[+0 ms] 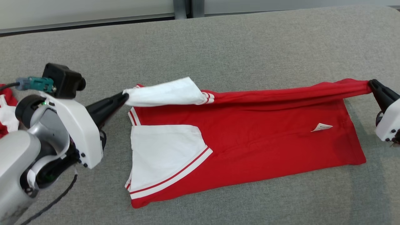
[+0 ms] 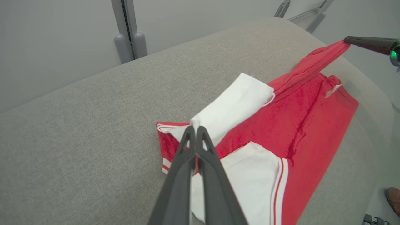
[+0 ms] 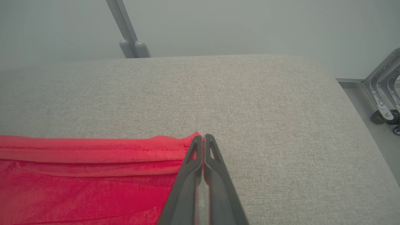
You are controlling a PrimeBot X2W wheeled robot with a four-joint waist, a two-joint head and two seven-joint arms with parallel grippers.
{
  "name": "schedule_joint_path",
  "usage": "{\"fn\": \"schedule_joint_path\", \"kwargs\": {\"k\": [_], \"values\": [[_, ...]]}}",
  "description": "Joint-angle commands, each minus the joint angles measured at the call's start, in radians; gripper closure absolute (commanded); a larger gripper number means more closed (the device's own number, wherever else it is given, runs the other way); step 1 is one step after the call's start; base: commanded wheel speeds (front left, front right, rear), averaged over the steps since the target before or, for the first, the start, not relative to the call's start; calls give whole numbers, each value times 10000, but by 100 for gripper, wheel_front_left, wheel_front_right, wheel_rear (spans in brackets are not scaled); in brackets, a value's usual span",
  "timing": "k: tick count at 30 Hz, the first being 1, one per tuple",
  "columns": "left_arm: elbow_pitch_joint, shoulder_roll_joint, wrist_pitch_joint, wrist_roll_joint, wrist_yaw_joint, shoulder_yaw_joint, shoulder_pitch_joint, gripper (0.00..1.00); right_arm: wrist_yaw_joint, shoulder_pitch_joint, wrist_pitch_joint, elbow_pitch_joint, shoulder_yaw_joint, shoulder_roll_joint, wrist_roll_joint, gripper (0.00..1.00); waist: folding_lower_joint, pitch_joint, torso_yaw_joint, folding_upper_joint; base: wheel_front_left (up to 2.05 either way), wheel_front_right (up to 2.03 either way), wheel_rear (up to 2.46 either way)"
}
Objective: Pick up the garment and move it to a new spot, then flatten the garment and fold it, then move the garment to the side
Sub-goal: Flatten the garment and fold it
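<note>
- Your left gripper (image 1: 125,95): fingers pressed together, pinching the tip of one white sleeve (image 1: 165,92) of the red shirt (image 1: 250,134). The sleeve hangs lifted just beyond the fingertips.
- Your right gripper (image 1: 371,83): fingers pressed together on a corner of the red hem. The cloth runs from its tips toward the left gripper.
- Between the two grippers, that edge of the shirt is a raised, taut band.
- The rest of the shirt lies flat on the grey padded table (image 1: 218,37), to the robot's side of the line between the fingertips.
- The second white sleeve (image 1: 165,153) lies flat on the shirt body, just beside the left gripper's fingers.
- A white label (image 1: 322,127) lies on the red cloth, near the right gripper at the hem end.
- Behind the left gripper's wrist, at the table edge, there's another red-and-white cloth (image 1: 6,109), well apart from the shirt.
</note>
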Motion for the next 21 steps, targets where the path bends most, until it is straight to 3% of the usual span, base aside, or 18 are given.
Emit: {"fn": "schedule_joint_path", "kwargs": {"k": [1,11,19,20,21], "values": [[-393,169,11,-196,225,11,328,100,-19,290,91,-100,-159,-60,-157,100,0,-4,62,0,0,0,0],[-2448,1019,-135,-331,1386,-407,2087,100,-19,1819,711,-936,-1049,402,-646,100,0,119,221,0,0,0,0],[-1645,275,-786,-301,1560,-772,2830,100,-19,2167,977,-840,-1459,962,-1066,100,0,158,180,0,0,0,0],[-1484,131,-920,-246,1558,-814,2908,68,-19,2186,926,-802,-1505,1036,-1157,69,0,139,181,0,0,0,0],[-1311,-16,-1151,-105,1629,-811,2972,10,-19,2205,831,-756,-1607,1115,-1258,0,0,117,183,0,0,0,0]]}}
